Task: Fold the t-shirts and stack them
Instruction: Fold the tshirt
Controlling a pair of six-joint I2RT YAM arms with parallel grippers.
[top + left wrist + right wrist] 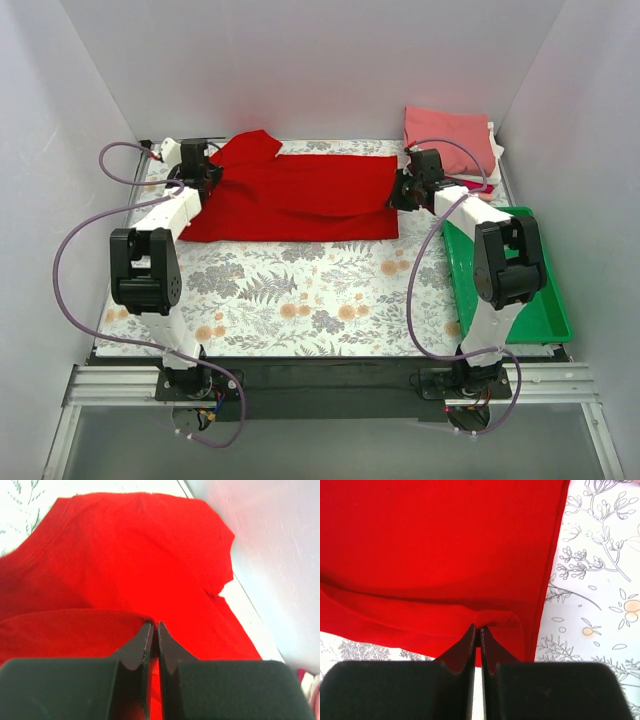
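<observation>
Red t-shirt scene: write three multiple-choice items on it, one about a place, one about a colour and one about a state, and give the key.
1. The green tray lies: A. at the right side of the scene; B. at the far left corner; C. under a shirt.
2. On the folded stack, the top shirt is: A. white; B. salmon-pink; C. blue.
3. The left claw is: A. wide open; B. shut on the red t-shirt; C. holding a tray.

Key: A, the top view shows the green plastic at the right. B, pink cloth lies uppermost. B, its fingers meet with red cloth pinched between them.
</observation>
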